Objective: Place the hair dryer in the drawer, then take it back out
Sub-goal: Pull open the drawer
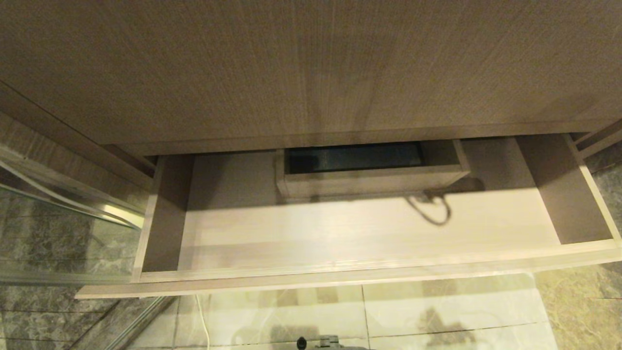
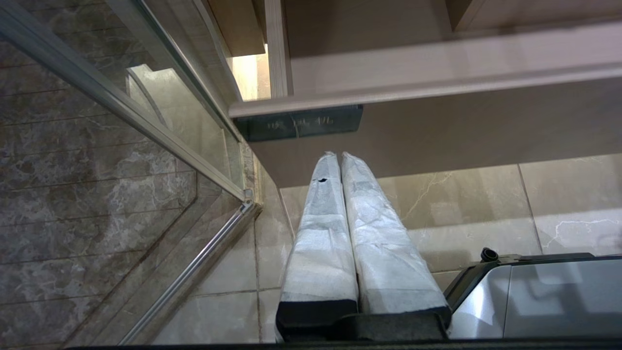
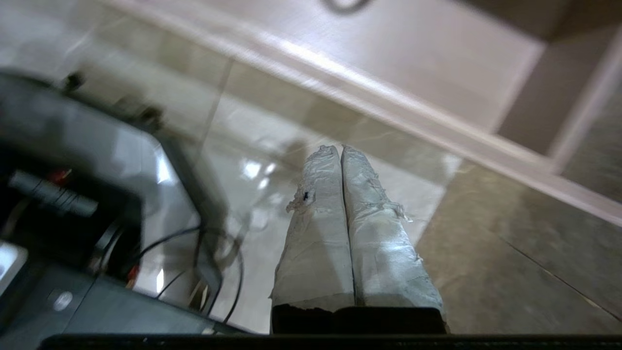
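my right fingers are pressed together with nothing between them. they hang over the floor tiles, short of the drawer front that crosses the upper right of the right wrist view. my left fingers are together and empty too, parked low beneath the drawer's front edge.

the hair dryer's body shows in no view. the drawer stands pulled out across the middle of the head view, holding only a dark cord loop right of centre, just below the boxed cut-out. i cannot tell where that cord ends.

to do this step well, i judge i should find the barrel first. then i should part my right fingers before reaching in and keep clear of the loop so it doesn't snag.

count: one drawer, one cut-out, one cord loop, no dryer body visible, two pairs of fingers.
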{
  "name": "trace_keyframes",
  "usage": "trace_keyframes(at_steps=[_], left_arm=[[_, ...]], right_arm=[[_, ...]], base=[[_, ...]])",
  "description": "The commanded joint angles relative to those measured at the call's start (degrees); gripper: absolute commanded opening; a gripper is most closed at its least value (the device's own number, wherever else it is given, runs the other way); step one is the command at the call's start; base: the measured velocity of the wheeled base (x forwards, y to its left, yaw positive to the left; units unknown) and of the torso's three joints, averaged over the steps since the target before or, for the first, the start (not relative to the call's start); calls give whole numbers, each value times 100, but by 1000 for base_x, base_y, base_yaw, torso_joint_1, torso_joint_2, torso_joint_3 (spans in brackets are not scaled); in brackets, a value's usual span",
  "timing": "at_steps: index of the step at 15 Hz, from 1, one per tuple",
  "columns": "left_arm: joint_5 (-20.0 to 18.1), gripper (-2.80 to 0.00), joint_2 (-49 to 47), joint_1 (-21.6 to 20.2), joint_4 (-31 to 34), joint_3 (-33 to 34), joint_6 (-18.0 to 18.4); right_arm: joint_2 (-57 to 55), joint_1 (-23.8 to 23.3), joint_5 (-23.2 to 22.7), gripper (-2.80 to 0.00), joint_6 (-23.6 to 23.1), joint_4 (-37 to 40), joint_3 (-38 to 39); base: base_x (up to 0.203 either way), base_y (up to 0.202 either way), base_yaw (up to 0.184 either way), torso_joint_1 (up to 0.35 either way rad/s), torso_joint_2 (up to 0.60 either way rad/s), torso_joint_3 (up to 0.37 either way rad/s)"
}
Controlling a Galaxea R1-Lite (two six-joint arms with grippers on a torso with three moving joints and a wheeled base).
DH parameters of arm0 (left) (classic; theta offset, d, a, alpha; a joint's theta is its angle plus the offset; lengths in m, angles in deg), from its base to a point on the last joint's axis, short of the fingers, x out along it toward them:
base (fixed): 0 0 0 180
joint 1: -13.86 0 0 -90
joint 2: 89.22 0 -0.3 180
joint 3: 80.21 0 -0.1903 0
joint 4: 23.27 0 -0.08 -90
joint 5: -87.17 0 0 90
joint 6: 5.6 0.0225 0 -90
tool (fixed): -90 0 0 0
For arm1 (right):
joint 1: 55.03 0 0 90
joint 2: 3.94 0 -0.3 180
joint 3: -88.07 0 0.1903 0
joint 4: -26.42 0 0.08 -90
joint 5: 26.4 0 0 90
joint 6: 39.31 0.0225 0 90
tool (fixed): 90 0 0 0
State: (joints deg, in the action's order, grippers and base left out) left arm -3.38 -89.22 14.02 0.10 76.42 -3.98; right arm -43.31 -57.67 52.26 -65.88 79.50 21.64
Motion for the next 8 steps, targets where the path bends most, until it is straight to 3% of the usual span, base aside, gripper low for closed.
trace_keyframes(at_steps=[1,3,4,8], left_arm=[[-4,-280,0,1,0,2,5],[-6,-280,0,1,0,9,5],[2,-280,0,1,0,9,-4],[2,-280,0,1,0,9,5]], right_arm=[[660,-2,611,-280,57,-110,114],[1002,-5,1492,-280,69,-215,147],[1116,-7,1666,-280,79,-261,136],[1573,0,1792,-280,221,-649,273]], base=[[0,0,0,0,0,0],[0,0,0,0,0,0],[0,0,0,0,0,0],[0,0,0,18,-67,-39]])
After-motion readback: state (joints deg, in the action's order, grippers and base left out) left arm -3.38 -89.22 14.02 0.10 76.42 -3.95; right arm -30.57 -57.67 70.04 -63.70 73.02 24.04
